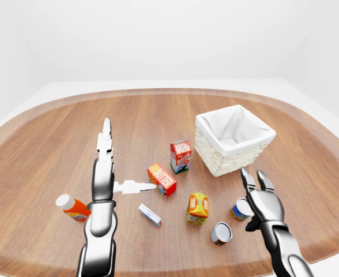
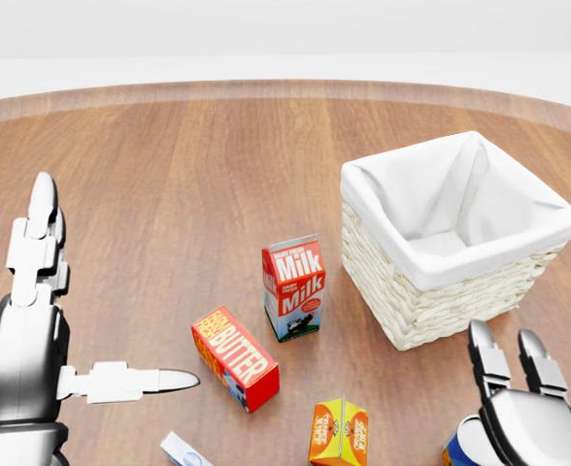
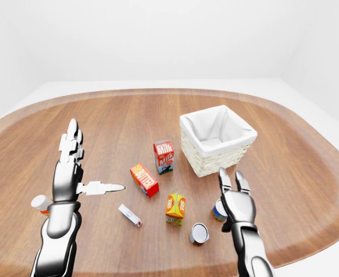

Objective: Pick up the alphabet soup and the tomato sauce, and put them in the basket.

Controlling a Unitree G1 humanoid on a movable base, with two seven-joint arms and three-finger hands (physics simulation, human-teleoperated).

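The right hand (image 1: 260, 199) hovers with fingers spread just beside a blue can (image 1: 239, 209) near the table's (image 1: 54, 138) bottom edge. The other can (image 1: 221, 233) stands close by. The left hand (image 1: 104, 167) is spread open. The basket (image 1: 233, 138) stands above them.

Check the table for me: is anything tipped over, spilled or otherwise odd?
Nothing is spilled or visibly damaged. One can stands upright near the table's bottom edge in the left-eye view, its lid facing up, and the orange bottle lies flat at left. The basket stands upright and empty.
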